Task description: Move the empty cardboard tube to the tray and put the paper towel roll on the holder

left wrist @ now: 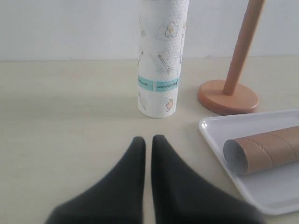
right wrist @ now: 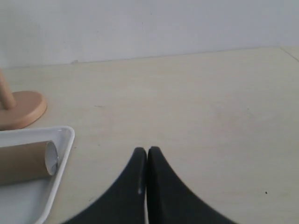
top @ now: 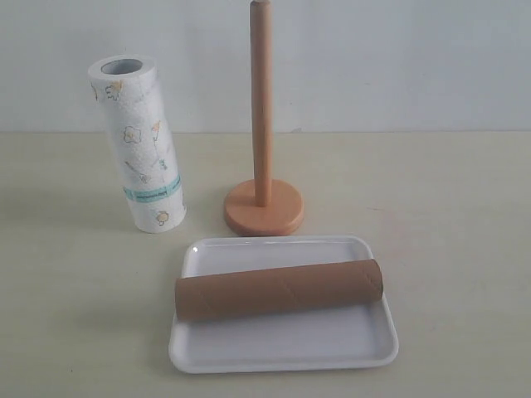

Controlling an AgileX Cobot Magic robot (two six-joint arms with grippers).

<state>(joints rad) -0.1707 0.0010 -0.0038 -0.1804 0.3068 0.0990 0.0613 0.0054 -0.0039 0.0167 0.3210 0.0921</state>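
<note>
The brown cardboard tube [top: 278,289] lies across the white tray [top: 282,344], one end reaching past the tray's left rim. The white printed paper towel roll [top: 138,143] stands upright on the table, left of the wooden holder [top: 264,207], whose rod is bare. Neither gripper shows in the exterior view. My left gripper [left wrist: 148,139] is shut and empty, hovering over bare table short of the paper towel roll [left wrist: 160,58], with the tray [left wrist: 219,140], tube [left wrist: 261,149] and holder [left wrist: 228,95] to one side. My right gripper [right wrist: 147,150] is shut and empty, beside the tray [right wrist: 63,154] and tube [right wrist: 23,161].
A pale wall runs behind the light wooden table [top: 448,207]. The holder's base [right wrist: 21,107] shows in the right wrist view beyond the tray.
</note>
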